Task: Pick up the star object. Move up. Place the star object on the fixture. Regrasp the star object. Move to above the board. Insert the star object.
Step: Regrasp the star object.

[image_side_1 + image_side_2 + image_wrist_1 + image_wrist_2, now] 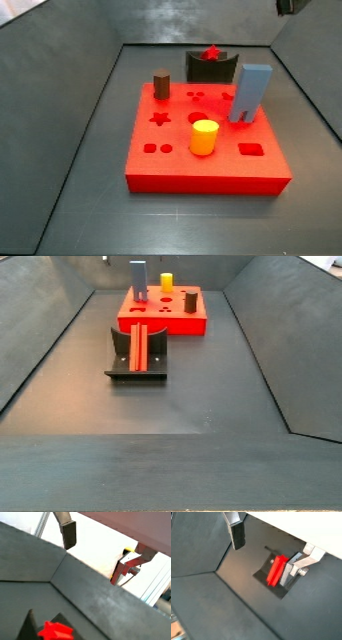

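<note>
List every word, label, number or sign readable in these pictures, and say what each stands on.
None: no readable text anywhere.
The board, fixture, star object, blue block and yellow cylinder are all unmarked.
The gripper, raised above the fixture with nothing between its fingers, bears no label.

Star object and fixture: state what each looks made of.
Bright red slim star-section peg: probably plastic, matte; even saturated colour, no glint. Dark grey notched fixture block: matte, plastic or coated metal, unclear. Gripper hangs open above both, jaws apart.
</note>
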Motion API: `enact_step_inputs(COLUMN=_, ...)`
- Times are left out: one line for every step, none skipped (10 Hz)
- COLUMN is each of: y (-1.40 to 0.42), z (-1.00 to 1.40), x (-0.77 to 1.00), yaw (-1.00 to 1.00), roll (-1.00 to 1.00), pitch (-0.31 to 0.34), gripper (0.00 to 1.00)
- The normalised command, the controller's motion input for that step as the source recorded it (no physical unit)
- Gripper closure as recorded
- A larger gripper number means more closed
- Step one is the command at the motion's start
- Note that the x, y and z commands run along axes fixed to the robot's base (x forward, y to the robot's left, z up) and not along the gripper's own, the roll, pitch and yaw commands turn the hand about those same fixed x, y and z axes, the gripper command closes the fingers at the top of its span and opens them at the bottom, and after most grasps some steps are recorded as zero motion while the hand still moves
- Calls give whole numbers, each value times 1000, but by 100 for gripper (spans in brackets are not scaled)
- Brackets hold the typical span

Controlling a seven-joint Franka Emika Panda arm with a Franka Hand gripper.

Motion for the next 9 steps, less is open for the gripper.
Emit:
enact_step_inputs(y=-41, z=-15, x=101, yaw=205, roll=354, pitch=124, gripper=0)
enact_step_inputs(y=-30, z=-6, x=92, yaw=209, roll=244, pitch=88, gripper=0)
enact_step_inputs(y=-33, z=-8, x=79, yaw=207, roll=175, pitch=41, gripper=0)
enact_step_inputs(y=72, z=-1000, x=33, yaw=218, roll=167, pitch=85, gripper=0)
enact_step_inputs(y=71, z=-1000, x=40, yaw=196, roll=162, pitch=63, gripper=0)
enact_step_inputs(y=63, z=-1000, x=53, yaw=182, roll=149, pitch=21, gripper=0)
enact_step_inputs(y=57, z=-1000, x=63, yaw=164, roll=127, pitch=-14, gripper=0)
enact_step_inputs(y=54, z=-1000, x=73, yaw=145, roll=105, pitch=-41, gripper=0)
enact_step_inputs(y=52, z=-1000, x=77, yaw=129, roll=95, pitch=-61, gripper=0)
